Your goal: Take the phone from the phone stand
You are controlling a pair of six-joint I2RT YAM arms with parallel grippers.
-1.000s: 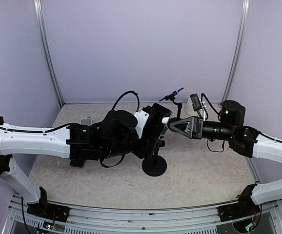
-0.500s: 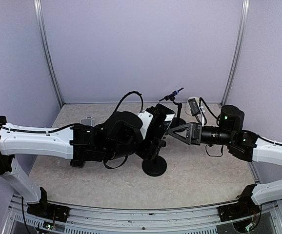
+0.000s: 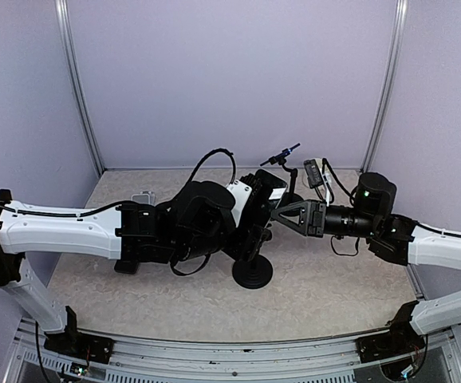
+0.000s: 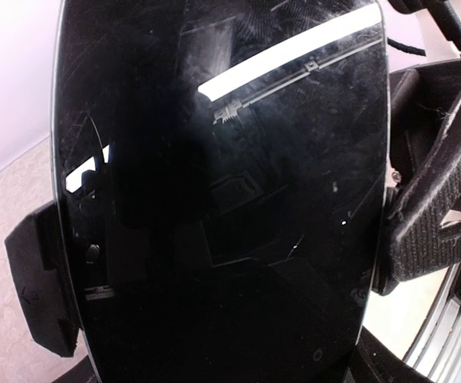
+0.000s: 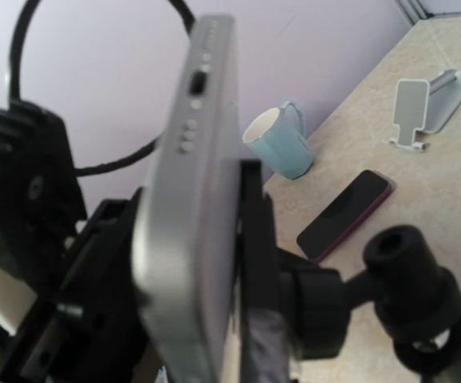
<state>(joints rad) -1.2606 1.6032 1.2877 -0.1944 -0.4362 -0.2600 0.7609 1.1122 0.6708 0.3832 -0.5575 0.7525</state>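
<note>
The phone (image 3: 264, 195) sits tilted in the cradle of a black stand with a round base (image 3: 253, 273). Its dark screen (image 4: 214, 199) fills the left wrist view and hides my left fingers. My left gripper (image 3: 246, 230) is close against the stand just under the phone. My right gripper (image 3: 277, 214) is at the phone's right edge. In the right wrist view the silver phone edge (image 5: 191, 183) and the cradle back (image 5: 251, 239) lie between my right fingers, which look open. One right finger (image 4: 430, 223) shows beside the screen.
A teal mug (image 5: 282, 144), a spare dark phone (image 5: 344, 214) lying flat and a white stand (image 5: 426, 108) are on the table behind. A second black stand with a blue clip (image 3: 282, 155) stands at the back. The white stand also shows at the back left (image 3: 143, 197).
My right gripper has moved left, up to the phone's right edge. The phone and my left gripper have shifted slightly up and right. The stand's base has stayed put.
</note>
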